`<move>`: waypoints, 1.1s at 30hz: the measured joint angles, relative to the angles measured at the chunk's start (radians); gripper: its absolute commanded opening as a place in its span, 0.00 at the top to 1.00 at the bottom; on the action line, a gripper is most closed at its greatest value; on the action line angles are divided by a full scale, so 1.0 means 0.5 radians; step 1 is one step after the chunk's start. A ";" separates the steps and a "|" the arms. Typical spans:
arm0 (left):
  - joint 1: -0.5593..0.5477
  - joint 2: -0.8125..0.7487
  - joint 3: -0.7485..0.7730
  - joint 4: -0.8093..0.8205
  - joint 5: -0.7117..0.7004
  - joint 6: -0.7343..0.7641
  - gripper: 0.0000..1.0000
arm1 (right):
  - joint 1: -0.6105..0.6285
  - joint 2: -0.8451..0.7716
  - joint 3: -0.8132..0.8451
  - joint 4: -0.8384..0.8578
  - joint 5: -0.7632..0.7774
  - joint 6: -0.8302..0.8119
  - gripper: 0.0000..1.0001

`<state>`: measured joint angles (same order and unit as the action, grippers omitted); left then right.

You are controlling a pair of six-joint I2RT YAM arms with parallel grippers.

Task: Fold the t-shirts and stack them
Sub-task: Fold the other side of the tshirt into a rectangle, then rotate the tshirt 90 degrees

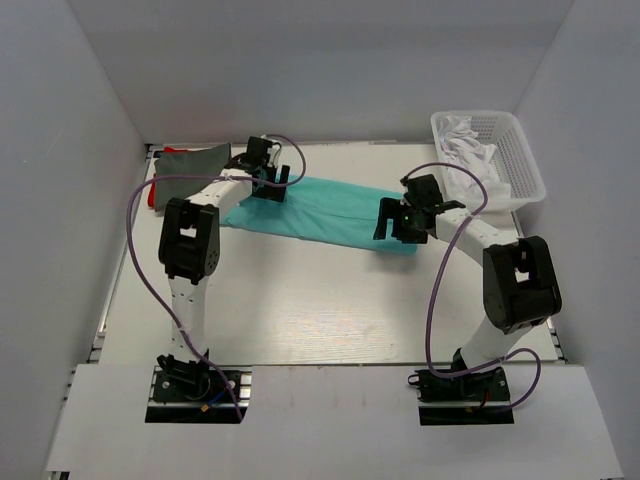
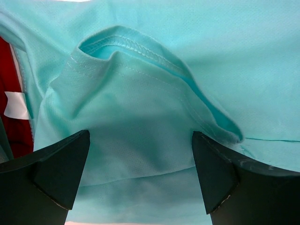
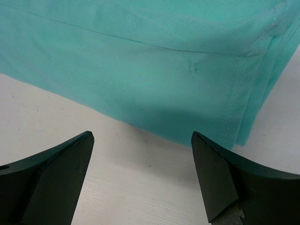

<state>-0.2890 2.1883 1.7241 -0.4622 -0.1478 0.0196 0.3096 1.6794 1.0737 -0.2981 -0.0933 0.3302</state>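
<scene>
red t-shirt (image 1: 151, 197) mostly under grey t-shirt (image 1: 188, 166), basket (image 1: 527, 162) contents indistinct

3 t-shirts: 1 mint-teal shirt (image 1: 330, 212), 1 dark grey shirt (image 1: 190, 163) and 1 red shirt (image 1: 152, 196) left of it; 1 basket (image 1: 522, 165) right of it.

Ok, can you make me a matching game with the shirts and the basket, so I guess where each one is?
Things:
1. teal shirt
2. grey shirt
3. red shirt
4. white basket

Places:
A. far right corner
B. just a sliver at the left edge, by the grey one
C. spread across the middle
D. far left corner

Pairs: 1-C, 2-D, 3-B, 4-A
</scene>
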 measured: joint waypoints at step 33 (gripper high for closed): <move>0.011 0.393 0.371 0.211 0.101 -0.014 0.00 | 0.022 0.124 -0.047 0.021 -0.014 0.002 0.10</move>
<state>-0.2836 2.3848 1.9095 -0.3569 -0.0971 0.0128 0.3206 1.7416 1.0504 -0.2878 -0.1005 0.3309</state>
